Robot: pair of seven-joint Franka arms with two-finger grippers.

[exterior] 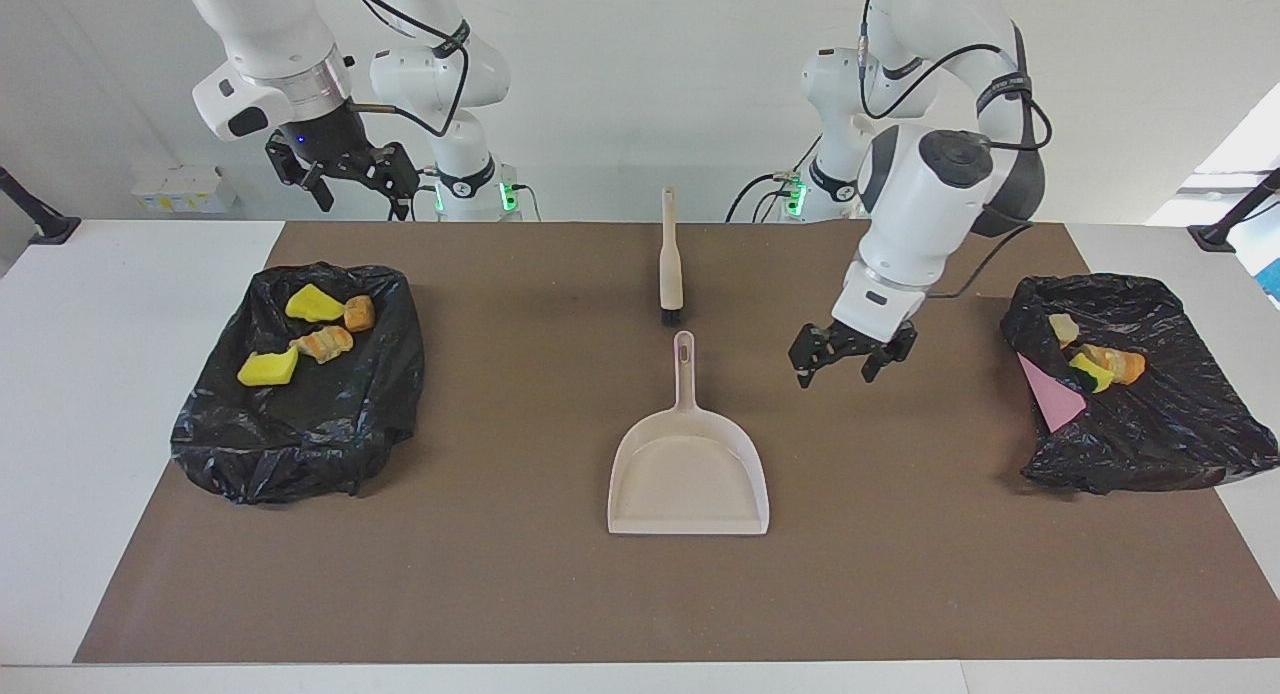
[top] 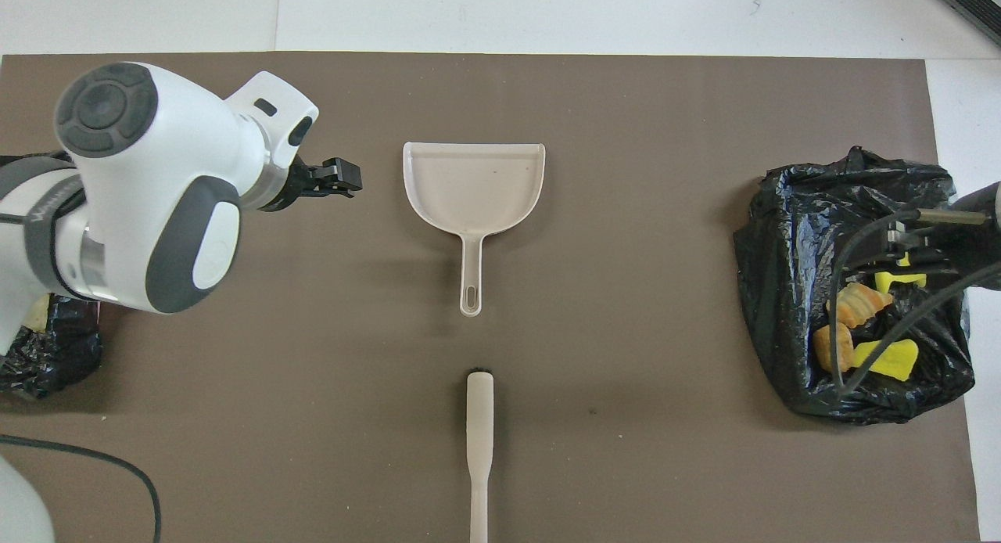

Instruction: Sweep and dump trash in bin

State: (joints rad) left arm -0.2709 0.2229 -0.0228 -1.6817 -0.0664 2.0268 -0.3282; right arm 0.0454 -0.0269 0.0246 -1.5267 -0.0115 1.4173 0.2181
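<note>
Brown matting [exterior: 500, 574] covers most of the white table, and on it sit two crumpled black plastic bin bags: the one at the right arm's end [exterior: 300, 424] has four scraps of trash [exterior: 268, 369] (two yellow sponge pieces, two orange-brown bread-like lumps), the one at the left arm's end [exterior: 1150, 424] has three [exterior: 1095, 366] plus a pink sheet [exterior: 1050, 396]. One beige plastic dustpan [exterior: 688, 474] lies mid-table with one beige hand brush [exterior: 671, 259] just nearer the robots, not touching. Left gripper [exterior: 845, 359] hangs empty, fingers spread wide, over bare mat between dustpan and bag, while the right gripper [exterior: 345, 179] waits, also wide and empty, high up, level with its bag's middle.
</note>
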